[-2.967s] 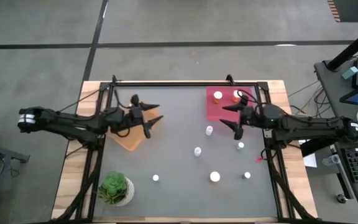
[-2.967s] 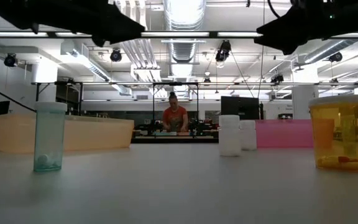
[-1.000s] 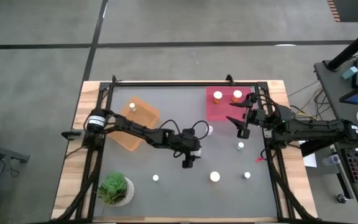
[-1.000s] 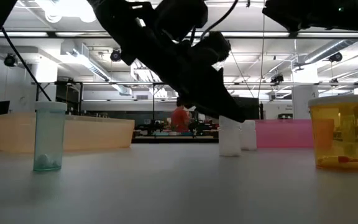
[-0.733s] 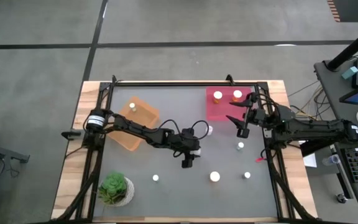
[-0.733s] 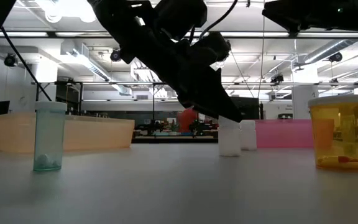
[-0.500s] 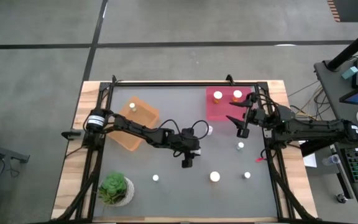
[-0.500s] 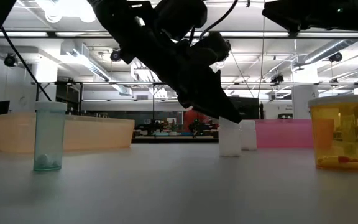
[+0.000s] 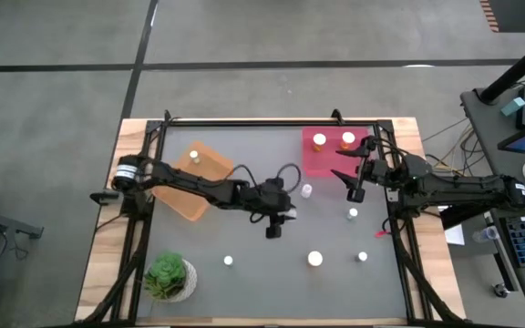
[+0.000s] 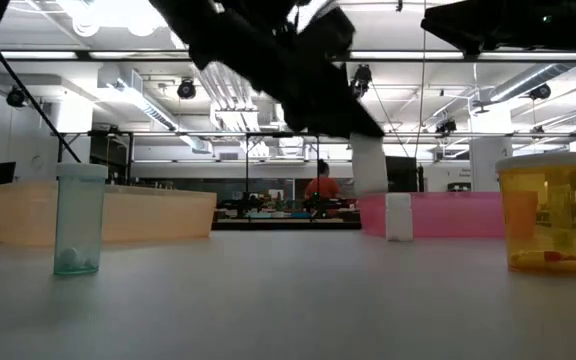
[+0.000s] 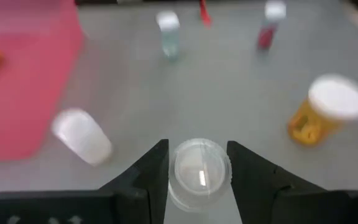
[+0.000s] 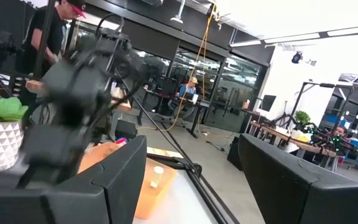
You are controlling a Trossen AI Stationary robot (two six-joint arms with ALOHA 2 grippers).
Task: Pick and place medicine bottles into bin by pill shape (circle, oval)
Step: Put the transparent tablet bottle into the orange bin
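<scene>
My left gripper (image 9: pixel 276 221) is over the middle of the table, shut on a small white bottle (image 10: pixel 369 165) whose round cap (image 11: pixel 199 171) shows between the fingers. My right gripper (image 9: pixel 347 173) is open and empty, above the table beside the near edge of the pink bin (image 9: pixel 331 150). Two white-capped bottles (image 9: pixel 320 140) stand in the pink bin and one (image 9: pixel 194 157) in the orange bin (image 9: pixel 199 178). Several more bottles stand on their bases on the table: a white one (image 9: pixel 306 190), a small one (image 9: pixel 353 214), a larger orange one (image 9: pixel 314 259). My left gripper pinches the white bottle between its two fingers (image 11: pixel 156 163), one on each side of its upper end by the cap (image 11: pixel 185 160). The fingers slant down from above. The bottle hangs upright below them, lifted clear of the table.
A potted green plant (image 9: pixel 169 276) stands at the near left corner. Two small bottles (image 9: pixel 227 261) (image 9: pixel 362 257) stand near the front edge. In the low view a teal bottle (image 10: pixel 78 220) stands left and the orange one (image 10: pixel 545 212) right. A person shows far behind the table.
My left gripper has risen with the white bottle, which stood on the table and now hangs upright, clear of it. The gripper has also drawn a little toward the table's far edge. My right gripper has kept still.
</scene>
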